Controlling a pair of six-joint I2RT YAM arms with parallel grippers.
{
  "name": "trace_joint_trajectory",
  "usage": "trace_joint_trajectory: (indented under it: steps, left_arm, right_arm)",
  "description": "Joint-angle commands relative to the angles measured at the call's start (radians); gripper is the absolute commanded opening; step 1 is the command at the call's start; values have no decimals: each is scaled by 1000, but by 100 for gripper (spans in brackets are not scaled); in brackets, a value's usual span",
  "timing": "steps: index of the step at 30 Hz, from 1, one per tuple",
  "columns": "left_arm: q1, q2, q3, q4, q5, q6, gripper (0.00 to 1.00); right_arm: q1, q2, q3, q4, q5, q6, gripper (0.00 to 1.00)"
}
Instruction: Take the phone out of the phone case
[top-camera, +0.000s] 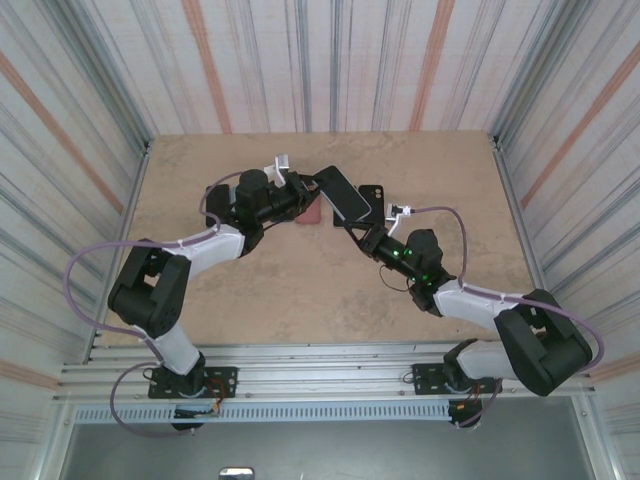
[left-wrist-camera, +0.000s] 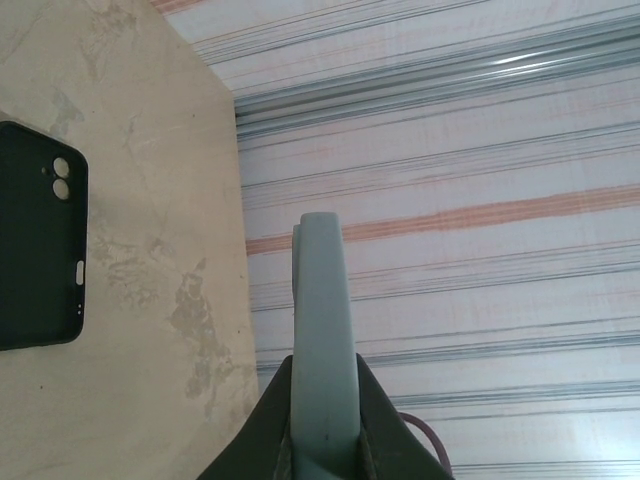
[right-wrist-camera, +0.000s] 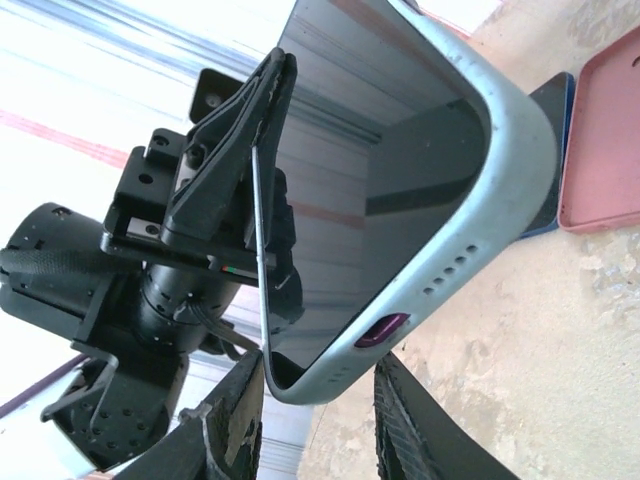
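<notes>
Clamping the phone (right-wrist-camera: 370, 170) in its pale blue phone case (right-wrist-camera: 500, 150) aloft with left gripper (left-wrist-camera: 323, 400), right gripper (right-wrist-camera: 320, 370) closing in on it, near the pink case (right-wrist-camera: 605, 140).

**Surfaces and Finishes**

- Phone (right-wrist-camera: 390, 170): the screen was glossy and mirrored the wall stripes.
- Case (right-wrist-camera: 505, 180): pale blue-grey, smooth and matt, and looked like soft plastic. Its purple button had a slight sheen.
- Black case (left-wrist-camera: 40, 235): smooth and matt.
- Pink case (right-wrist-camera: 605, 140): smooth and matt.
- Table (top-camera: 300, 290): beige with a stone pattern, matt and faintly mottled.
- Right gripper (right-wrist-camera: 318, 375): the fingers (right-wrist-camera: 225, 430) were black plastic, matt and grainy.
- Left gripper (left-wrist-camera: 323, 365): black matt plastic.
- Rails (top-camera: 320, 365): bare metal with a satin finish.
- Cables (top-camera: 90, 260): smooth lilac sheath.
</notes>
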Motion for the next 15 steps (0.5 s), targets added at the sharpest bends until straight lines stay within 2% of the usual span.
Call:
trace_joint_trajectory:
  steps: [1, 10, 15]
  left_arm:
    - [-5, -2, 23, 116, -3, -44, 9]
    - [-10, 3, 23, 142, 4, -63, 9]
    - [-13, -2, 28, 141, 6, -69, 8]
  right_arm:
    - [-16, 7, 23, 34, -11, 38, 32]
    - [-28, 34, 35, 93, -34, 59, 30]
    - [-33, 55, 34, 118, -47, 71, 23]
